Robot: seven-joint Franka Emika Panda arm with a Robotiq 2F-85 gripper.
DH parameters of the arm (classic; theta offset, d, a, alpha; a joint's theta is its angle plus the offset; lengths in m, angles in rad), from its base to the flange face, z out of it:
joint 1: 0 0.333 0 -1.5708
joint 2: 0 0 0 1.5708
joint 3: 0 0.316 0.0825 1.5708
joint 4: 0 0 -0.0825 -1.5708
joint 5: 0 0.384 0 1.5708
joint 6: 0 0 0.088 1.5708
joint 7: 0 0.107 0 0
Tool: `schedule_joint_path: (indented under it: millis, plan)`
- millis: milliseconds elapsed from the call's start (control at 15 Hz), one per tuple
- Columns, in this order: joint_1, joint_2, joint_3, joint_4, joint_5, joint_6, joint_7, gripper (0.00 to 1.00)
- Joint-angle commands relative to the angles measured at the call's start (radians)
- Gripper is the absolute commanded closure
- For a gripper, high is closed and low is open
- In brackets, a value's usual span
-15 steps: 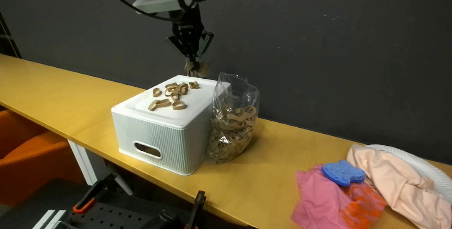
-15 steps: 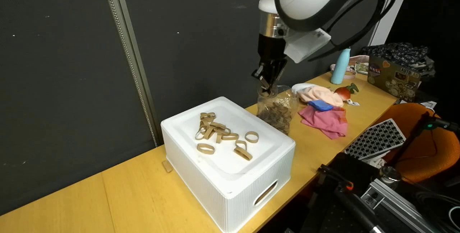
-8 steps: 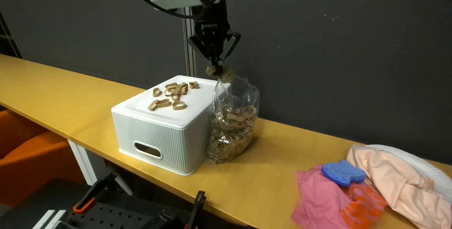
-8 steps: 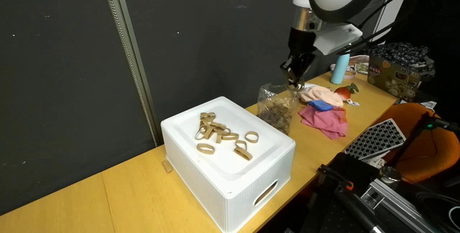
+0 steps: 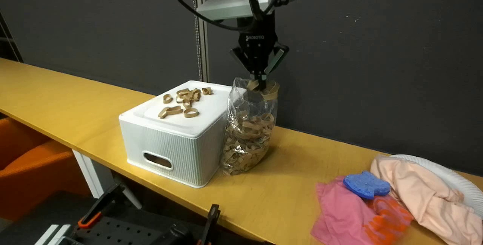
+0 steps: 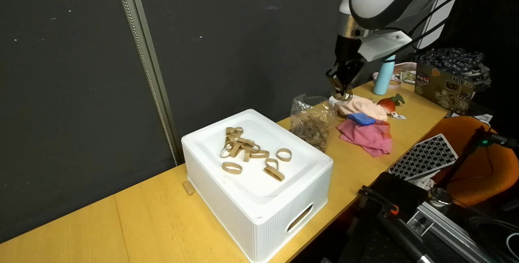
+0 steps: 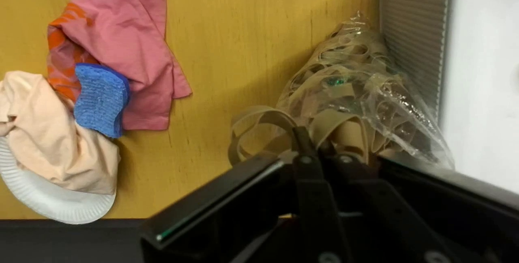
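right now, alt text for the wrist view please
Black gripper shut on tan bands above a yellow table, with a clear bag of more bands just beyond, beside a white box. At picture left: a pink cloth, a blue sponge, a peach cloth and a white plate.

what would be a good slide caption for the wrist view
Hand pinching tan bands near a clear bag of more bands; blue sponge on pink cloth at frame left.

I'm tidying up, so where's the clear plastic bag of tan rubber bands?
In an exterior view, the bag stands on the yellow wooden table, just right of the ribbed white plastic box, left of the pink cloth.
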Motion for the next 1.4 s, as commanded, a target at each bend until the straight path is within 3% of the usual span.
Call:
schedule_joint_path:
  millis: [0,333,1133,1200,1333]
  plan:
    - [0.012,0.08,0.006,0.11,0.005,-0.032,-0.008,0.99]
    - [0.028,0.164,0.018,0.173,0.018,-0.022,-0.016,0.99]
    - [0.062,0.233,0.033,0.169,0.012,0.005,-0.009,0.99]
    - [0.065,0.23,0.033,0.167,0.008,0.005,-0.004,0.71]
    - [0.065,0.225,0.031,0.161,0.007,0.014,-0.004,0.65]
